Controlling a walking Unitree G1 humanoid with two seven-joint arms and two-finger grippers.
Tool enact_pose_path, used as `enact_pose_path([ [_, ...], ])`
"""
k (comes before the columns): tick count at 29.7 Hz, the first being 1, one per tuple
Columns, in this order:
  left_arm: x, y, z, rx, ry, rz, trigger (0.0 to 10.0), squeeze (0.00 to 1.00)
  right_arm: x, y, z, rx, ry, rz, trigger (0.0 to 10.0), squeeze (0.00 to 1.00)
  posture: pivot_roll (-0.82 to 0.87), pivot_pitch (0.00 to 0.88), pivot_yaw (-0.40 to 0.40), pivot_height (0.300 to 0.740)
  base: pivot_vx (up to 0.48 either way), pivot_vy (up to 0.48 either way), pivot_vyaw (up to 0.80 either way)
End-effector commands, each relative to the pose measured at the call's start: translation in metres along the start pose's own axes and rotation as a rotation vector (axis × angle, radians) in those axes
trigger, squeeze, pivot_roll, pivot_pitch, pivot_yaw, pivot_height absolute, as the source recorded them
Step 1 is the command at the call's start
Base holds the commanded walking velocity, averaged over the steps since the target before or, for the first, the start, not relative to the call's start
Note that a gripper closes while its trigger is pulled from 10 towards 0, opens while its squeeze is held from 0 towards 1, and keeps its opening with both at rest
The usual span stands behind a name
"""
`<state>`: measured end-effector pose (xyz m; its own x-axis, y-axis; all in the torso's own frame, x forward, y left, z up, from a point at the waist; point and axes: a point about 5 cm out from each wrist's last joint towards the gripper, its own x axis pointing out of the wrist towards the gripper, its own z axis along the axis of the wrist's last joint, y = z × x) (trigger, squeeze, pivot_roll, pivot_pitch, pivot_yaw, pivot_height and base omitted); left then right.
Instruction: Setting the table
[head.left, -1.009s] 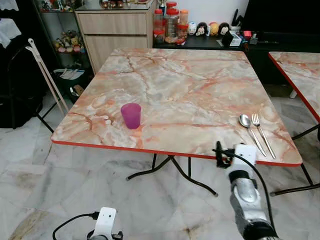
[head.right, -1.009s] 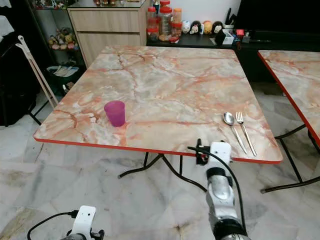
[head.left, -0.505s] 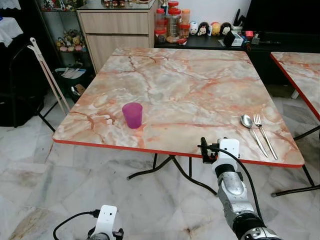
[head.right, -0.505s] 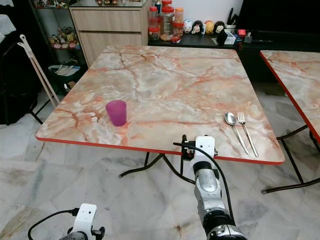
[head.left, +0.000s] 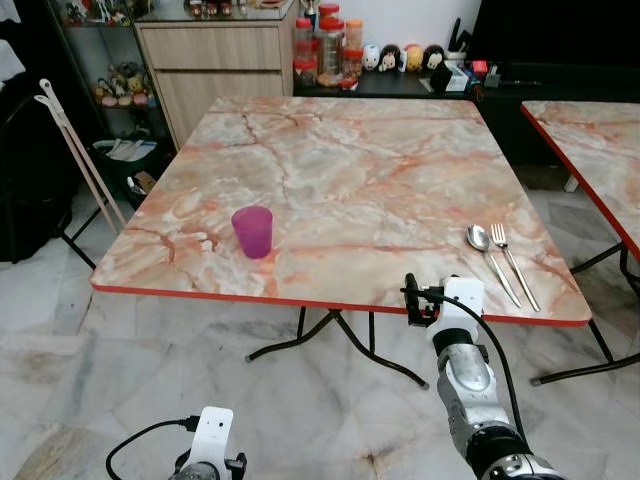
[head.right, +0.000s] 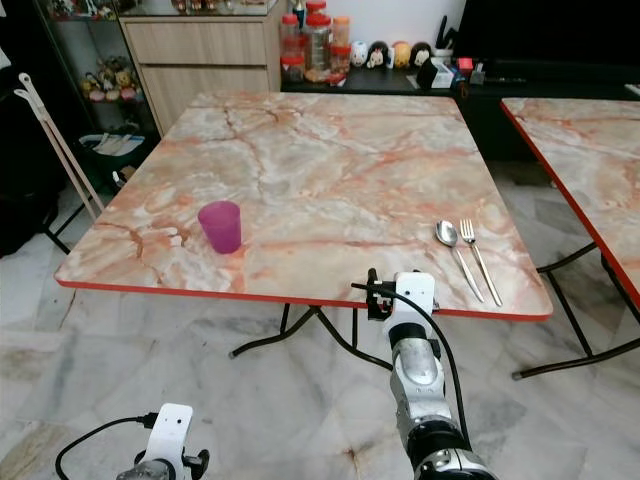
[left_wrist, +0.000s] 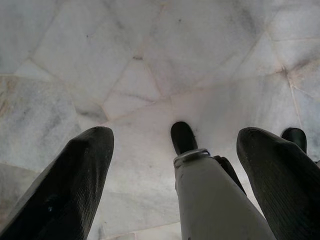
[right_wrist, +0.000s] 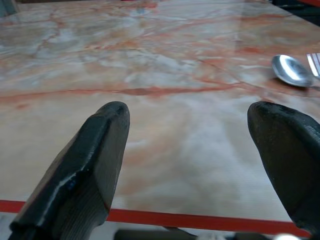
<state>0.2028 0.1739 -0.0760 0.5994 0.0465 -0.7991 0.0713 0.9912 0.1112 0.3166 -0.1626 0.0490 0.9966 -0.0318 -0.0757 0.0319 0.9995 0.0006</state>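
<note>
From my head, the purple cup (head.left: 252, 231) stands near the table's (head.left: 340, 170) left front edge, while the spoon (head.left: 481, 243) and fork (head.left: 508, 250) lie paired by the right front corner, a place setting. My right wrist shows my right pincer (right_wrist: 200, 165) wide and empty at the front edge. My left pincer (left_wrist: 175, 185) hangs wide over the floor (left_wrist: 150, 60).

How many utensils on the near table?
2. A spoon and a fork lie side by side near the table's front right corner, spoon on the left. Nothing seems hidden.
</note>
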Motion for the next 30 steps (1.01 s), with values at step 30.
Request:
enact_pose_path([
  [30, -0.0005, 0.0029, -0.0035, -0.014, 0.009, 0.014, 10.0, 0.0, 0.0041, 0.0042, 0.0052, 0.011, -0.023, 0.007, 10.0, 0.0, -0.03, 0.0, -0.01, 0.74, 0.256, 0.0, -0.13],
])
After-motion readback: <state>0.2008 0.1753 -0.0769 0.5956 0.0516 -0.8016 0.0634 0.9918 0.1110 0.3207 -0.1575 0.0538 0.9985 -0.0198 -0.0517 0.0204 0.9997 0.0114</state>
